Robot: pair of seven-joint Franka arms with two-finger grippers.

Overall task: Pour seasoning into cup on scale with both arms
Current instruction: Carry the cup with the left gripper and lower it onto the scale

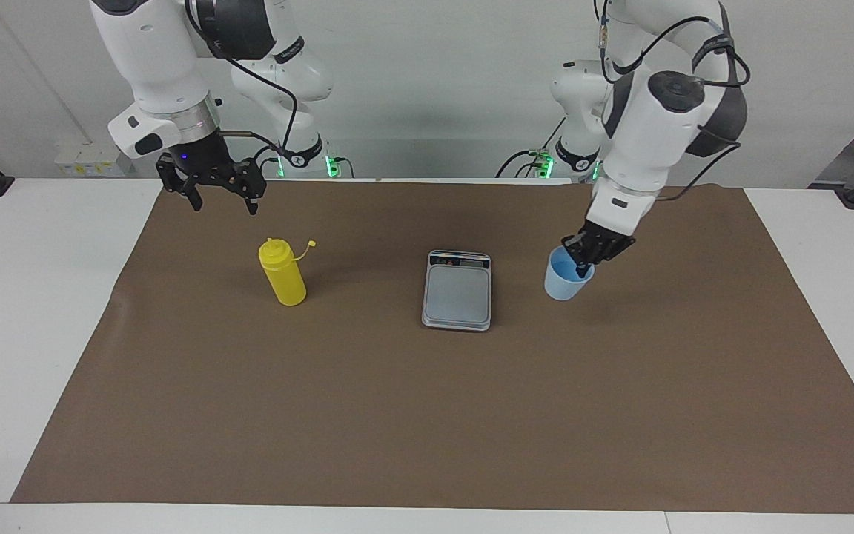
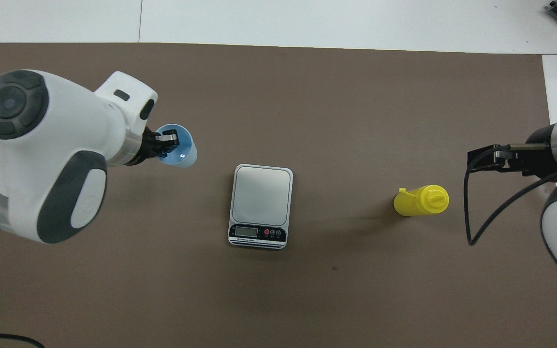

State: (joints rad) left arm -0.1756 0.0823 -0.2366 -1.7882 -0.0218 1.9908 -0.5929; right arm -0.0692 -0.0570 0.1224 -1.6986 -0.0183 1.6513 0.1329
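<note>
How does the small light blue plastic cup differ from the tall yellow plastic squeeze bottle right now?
The light blue plastic cup is short and open-topped; the yellow plastic squeeze bottle is taller, with a domed nozzle top. The left gripper is shut on the cup's rim and holds it tilted; the bottle stands free and upright, the open right gripper above it. Neither is on the scale.
</note>
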